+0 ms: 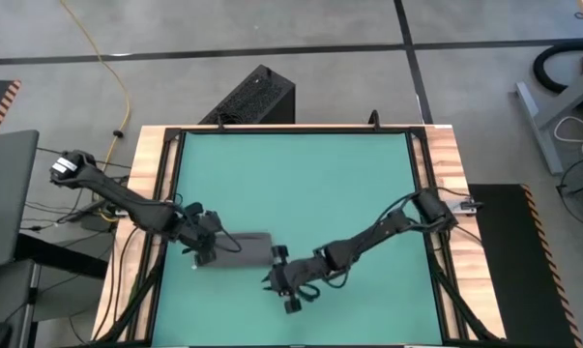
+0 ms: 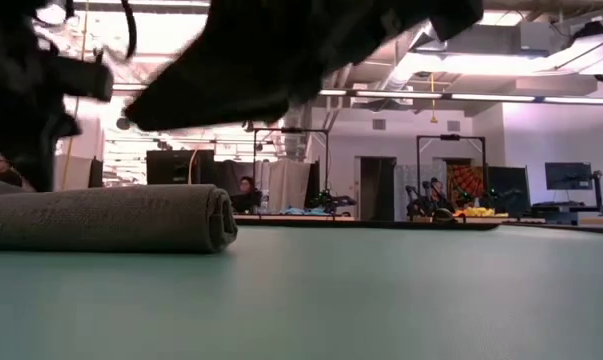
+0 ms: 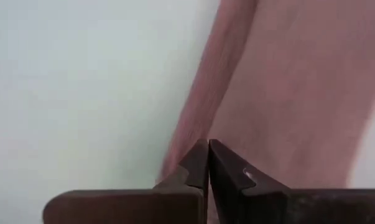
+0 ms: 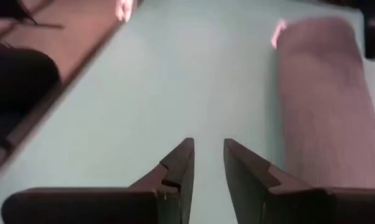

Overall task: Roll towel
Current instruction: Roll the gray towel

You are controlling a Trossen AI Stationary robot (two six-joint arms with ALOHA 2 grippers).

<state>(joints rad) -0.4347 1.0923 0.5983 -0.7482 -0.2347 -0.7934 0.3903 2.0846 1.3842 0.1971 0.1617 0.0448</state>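
The dark grey towel [image 1: 245,251] lies rolled into a short log on the green table, toward its near left. In the low view the roll [image 2: 111,217] rests on its side with its spiral end facing right. A small pale tag [image 4: 277,33] shows at its far end in the right wrist view. My left gripper [image 1: 206,251] is shut at the roll's left end. My right gripper [image 1: 284,286] stands just off the roll's right end, toward the near edge, its fingers [image 4: 209,149] a little apart and empty. My left gripper meets the towel with its shut fingertips [image 3: 199,163] on the roll's surface beside its long edge [image 3: 203,118], near the roll's left end. The fingers come slanting down from the table's left. Whether cloth is caught between the tips, I cannot tell. The roll lies flat on the table.
The table's wooden rim [image 1: 148,193] runs along both sides, with cables beside it. Bare green surface [image 1: 301,184] stretches to the far side and right of the roll. A black box [image 1: 252,97] stands on the floor beyond the far edge.
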